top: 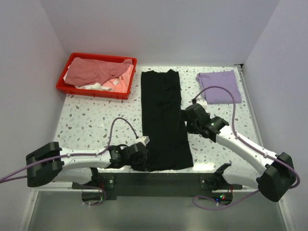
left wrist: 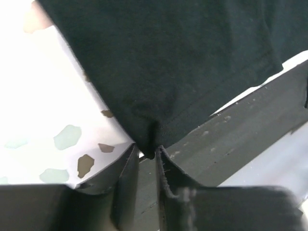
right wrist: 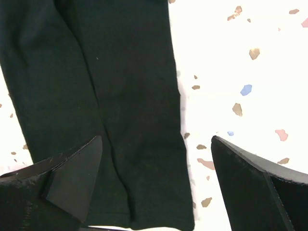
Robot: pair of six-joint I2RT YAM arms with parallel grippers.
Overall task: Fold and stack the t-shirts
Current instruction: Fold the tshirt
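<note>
Already narrowed to a long strip, the black t-shirt (top: 162,120) lies flat on the bench (top: 86,120) just beside the red bin (top: 94,90), between it and the folded purple t-shirt (top: 220,86). On the left gripper (left wrist: 147,159) the fingers are clamped on its near hem corner, probably to carry that end over. The right gripper (right wrist: 156,144) hovers at the shirt's edge away from the bin, fingers wide apart.

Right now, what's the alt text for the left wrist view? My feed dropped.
The left gripper is shut on a hem corner of the black t-shirt, which fills the upper frame. The speckled white table shows at left, a dark rail at right.
</note>
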